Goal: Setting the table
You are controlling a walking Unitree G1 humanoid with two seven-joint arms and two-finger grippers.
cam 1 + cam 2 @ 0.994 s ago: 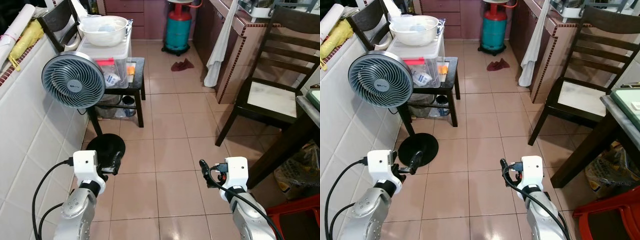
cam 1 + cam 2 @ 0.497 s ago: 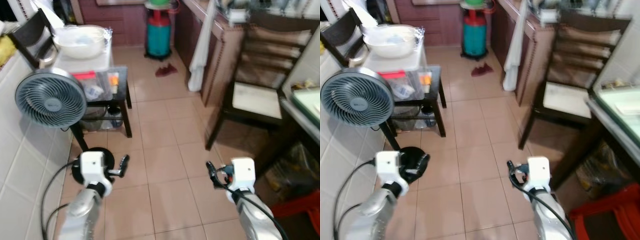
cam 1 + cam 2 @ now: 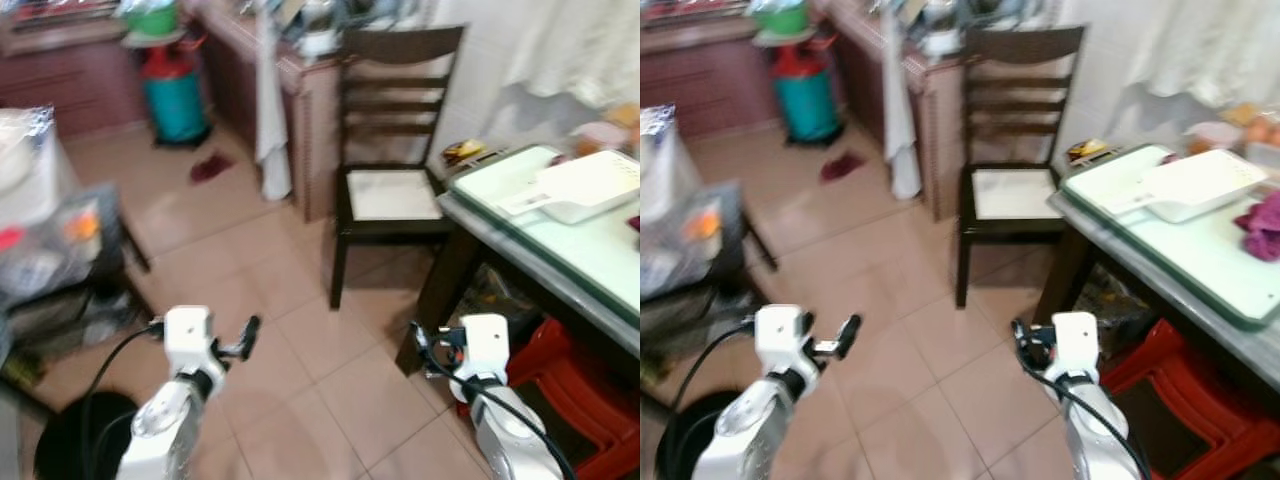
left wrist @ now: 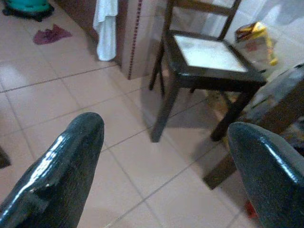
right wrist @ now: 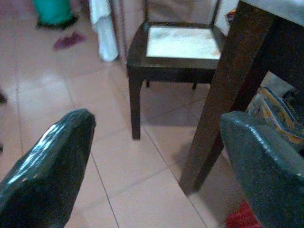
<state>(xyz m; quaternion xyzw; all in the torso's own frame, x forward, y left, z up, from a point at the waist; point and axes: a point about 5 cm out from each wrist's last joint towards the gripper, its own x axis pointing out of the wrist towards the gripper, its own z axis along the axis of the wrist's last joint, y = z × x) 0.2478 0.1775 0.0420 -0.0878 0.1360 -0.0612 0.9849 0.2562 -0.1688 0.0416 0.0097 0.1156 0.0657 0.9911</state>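
A dining table [image 3: 560,262] with a pale green glass top stands at the right. On it lie a white tray [image 3: 592,184] and a purple cloth [image 3: 1264,226], with blurred dishes at its far end. A dark wooden chair [image 3: 389,193] stands at the table's far end. My left gripper [image 4: 166,135] is open and empty, held at about table-top height over the tiled floor. My right gripper [image 5: 156,130] is also open and empty, close to the dark table leg [image 5: 223,95]. Both wrist views look towards the chair seat [image 4: 209,53].
A red plastic stool [image 3: 585,392] is tucked under the table beside a bag [image 3: 492,296]. A teal gas cylinder [image 3: 175,97], a hanging white towel [image 3: 268,112] and a red rag [image 3: 208,167] are further back. A side table with a clear box [image 3: 60,240] is at the left.
The camera has swung to the right: the fan and side table slid off to the left, and the dining table came into view. Both grippers keep the same open pose.
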